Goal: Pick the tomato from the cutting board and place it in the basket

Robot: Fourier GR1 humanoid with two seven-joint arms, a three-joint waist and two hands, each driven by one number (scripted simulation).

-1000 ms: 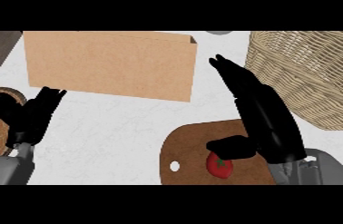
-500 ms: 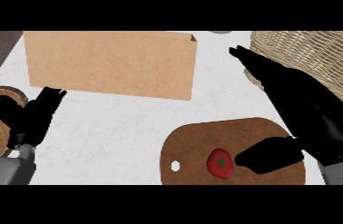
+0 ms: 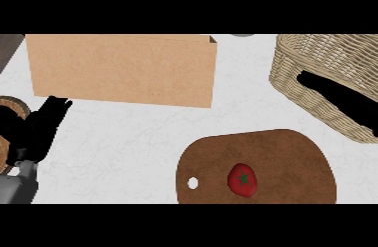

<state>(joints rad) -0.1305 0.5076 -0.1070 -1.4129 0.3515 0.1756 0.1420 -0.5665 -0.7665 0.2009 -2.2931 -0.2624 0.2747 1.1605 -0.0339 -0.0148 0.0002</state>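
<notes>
On the cutting board (image 3: 295, 156), low in the head view, the tomato (image 3: 243, 179) lies red and alone, stem scar up, just right of the board's hanging hole, nothing touching it. What has changed: half a second ago my right hand sat beside the tomato with its fingers stretched up toward the basket (image 3: 295, 76); a second ago it lay over the board. Now it has mostly left the view, with its fingers still showing at the right edge. The dark shape in front of the basket's wall is that hand's fingers. The tomato has not shifted on the board, so I judge no grasp was made and the pick is not yet done. My left hand (image 3: 35, 126) rests at the view's left edge, fingers straight and pointing up, holding nothing, as before. The cardboard box (image 3: 122, 68) sits at upper left, well apart from the board. Next move, as I see it: bring the right hand back over the tomato.
</notes>
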